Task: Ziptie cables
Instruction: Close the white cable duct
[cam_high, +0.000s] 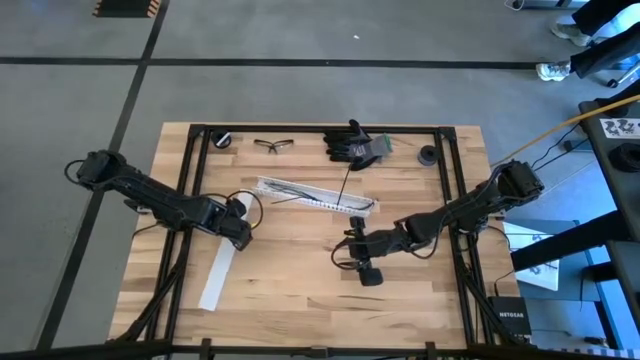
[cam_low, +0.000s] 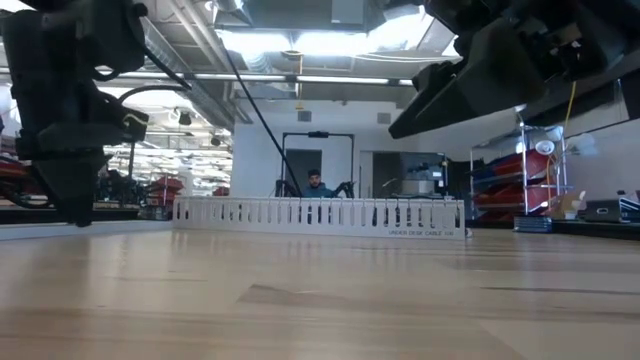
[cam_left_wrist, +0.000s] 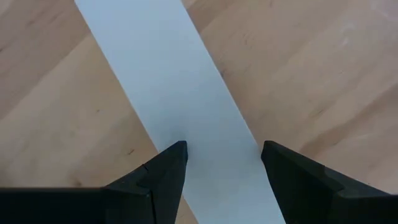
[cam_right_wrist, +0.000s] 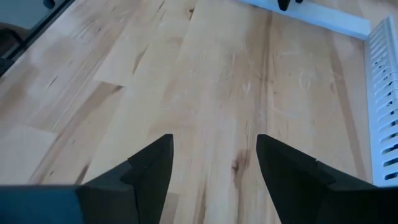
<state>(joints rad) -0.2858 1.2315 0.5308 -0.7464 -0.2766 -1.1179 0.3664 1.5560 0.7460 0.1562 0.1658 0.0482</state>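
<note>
Left gripper (cam_left_wrist: 222, 163) parted over white strip (cam_left_wrist: 168, 93); right gripper (cam_right_wrist: 214, 163) released, empty.

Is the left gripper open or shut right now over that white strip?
Open. In the left wrist view the left gripper shows a clear gap between its fingers, with the white strip lying flat on the table between them, not pinched.

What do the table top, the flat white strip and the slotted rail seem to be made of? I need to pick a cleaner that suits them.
Table top: looks like wood planks, pale and matt, with visible grain and board seams.
White strip: smooth, flat, even white; plastic or coated card, hard to tell.
Slotted rail: likely moulded white plastic, judging by its thin, regular teeth and printed lettering.
</note>
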